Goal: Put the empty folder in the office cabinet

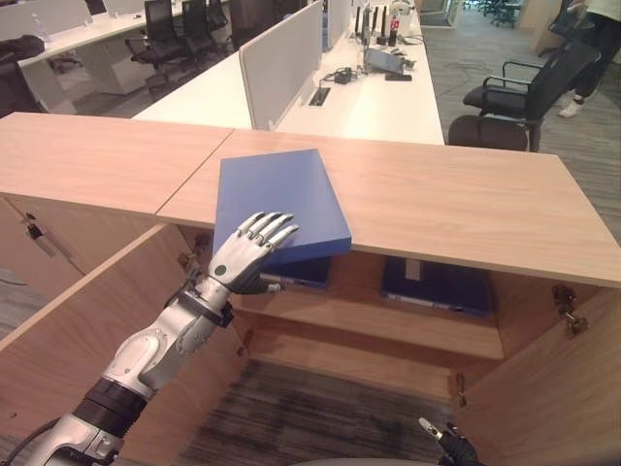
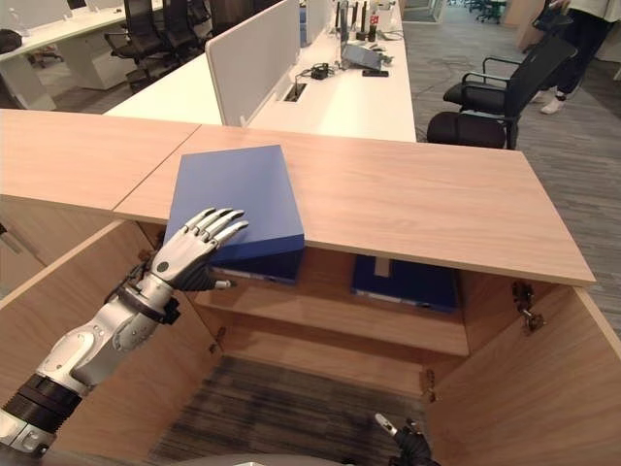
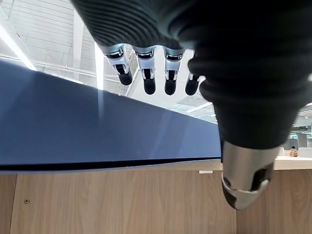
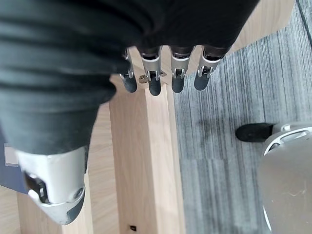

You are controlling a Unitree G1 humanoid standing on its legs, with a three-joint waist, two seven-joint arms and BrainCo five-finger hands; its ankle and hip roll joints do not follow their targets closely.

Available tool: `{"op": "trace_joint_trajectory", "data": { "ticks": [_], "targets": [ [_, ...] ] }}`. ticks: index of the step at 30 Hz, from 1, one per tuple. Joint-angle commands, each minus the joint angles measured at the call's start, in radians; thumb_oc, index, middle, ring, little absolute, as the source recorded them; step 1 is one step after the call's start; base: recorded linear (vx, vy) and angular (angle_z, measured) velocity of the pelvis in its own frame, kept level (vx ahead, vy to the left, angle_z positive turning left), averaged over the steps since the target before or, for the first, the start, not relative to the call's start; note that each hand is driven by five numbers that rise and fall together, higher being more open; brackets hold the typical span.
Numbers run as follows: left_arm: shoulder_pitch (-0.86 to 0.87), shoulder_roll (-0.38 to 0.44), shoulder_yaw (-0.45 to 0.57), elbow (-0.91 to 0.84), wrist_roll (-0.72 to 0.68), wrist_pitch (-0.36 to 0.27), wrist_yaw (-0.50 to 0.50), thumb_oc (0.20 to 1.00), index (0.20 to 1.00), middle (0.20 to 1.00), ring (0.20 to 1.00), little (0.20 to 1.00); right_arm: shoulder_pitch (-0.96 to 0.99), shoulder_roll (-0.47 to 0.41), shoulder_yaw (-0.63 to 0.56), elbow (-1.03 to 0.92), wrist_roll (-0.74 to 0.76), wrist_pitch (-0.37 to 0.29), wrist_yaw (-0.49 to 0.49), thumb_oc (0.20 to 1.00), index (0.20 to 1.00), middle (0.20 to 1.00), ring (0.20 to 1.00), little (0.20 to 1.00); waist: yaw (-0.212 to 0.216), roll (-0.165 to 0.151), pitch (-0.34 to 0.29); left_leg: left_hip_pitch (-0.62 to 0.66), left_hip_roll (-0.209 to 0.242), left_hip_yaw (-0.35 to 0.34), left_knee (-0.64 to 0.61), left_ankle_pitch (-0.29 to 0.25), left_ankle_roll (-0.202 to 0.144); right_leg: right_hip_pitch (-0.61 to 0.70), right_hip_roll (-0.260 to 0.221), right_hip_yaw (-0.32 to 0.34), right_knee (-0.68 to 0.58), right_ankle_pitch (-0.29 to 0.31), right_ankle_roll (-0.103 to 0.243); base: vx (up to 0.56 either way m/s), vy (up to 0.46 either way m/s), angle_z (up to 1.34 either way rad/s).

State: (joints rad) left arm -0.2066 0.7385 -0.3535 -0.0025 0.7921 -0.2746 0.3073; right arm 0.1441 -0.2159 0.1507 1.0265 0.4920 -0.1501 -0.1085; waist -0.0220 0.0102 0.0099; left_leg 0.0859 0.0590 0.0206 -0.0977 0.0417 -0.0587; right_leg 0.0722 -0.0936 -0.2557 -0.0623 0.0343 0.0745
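On top of the cabinet [image 1: 466, 199], the blue folder [image 1: 277, 199] lies flat, its near corner overhanging the front edge above the open shelf, long axis running away from the robot. Left hand [image 1: 250, 249] is the nearer, fingers straight over that near edge, thumb beneath, not clasping. Right hand [image 4: 161, 73] hangs low, fingers relaxed.

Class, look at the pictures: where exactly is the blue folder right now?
The blue folder lies flat on the wooden cabinet top, left of centre, its near corner jutting over the open cabinet's front edge, with the left hand at that near edge.
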Motion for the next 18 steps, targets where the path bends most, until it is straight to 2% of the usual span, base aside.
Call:
{"op": "trace_joint_trajectory", "data": {
  "ticks": [1, 18],
  "targets": [
    [-0.136, -0.001, 0.027, 0.015, 0.012, 0.012, 0.045, 1.000, 1.000, 1.000, 1.000, 1.000, -0.046, 0.012, 0.009, 0.007, 0.032, -0.022, 0.007, 1.000, 1.000, 1.000, 1.000, 1.000, -0.001, -0.046, 0.008, 0.038, 0.031, 0.000, 0.010, -0.099, -0.032, -0.021, -0.086, 0.057, 0.103, -0.066, 0.114, 0.00, 0.000, 0.00],
    [-0.205, -0.026, -0.007, 0.086, 0.045, 0.056, 0.057, 1.000, 1.000, 1.000, 1.000, 1.000, -0.049, 0.006, 0.015, 0.023, 0.028, -0.013, 0.008, 1.000, 1.000, 1.000, 1.000, 1.000, -0.012, -0.046, 0.004, 0.041, 0.033, 0.005, 0.010, -0.098, -0.031, -0.023, -0.084, 0.060, 0.103, -0.066, 0.114, 0.00, 0.000, 0.00]
  ]
}}
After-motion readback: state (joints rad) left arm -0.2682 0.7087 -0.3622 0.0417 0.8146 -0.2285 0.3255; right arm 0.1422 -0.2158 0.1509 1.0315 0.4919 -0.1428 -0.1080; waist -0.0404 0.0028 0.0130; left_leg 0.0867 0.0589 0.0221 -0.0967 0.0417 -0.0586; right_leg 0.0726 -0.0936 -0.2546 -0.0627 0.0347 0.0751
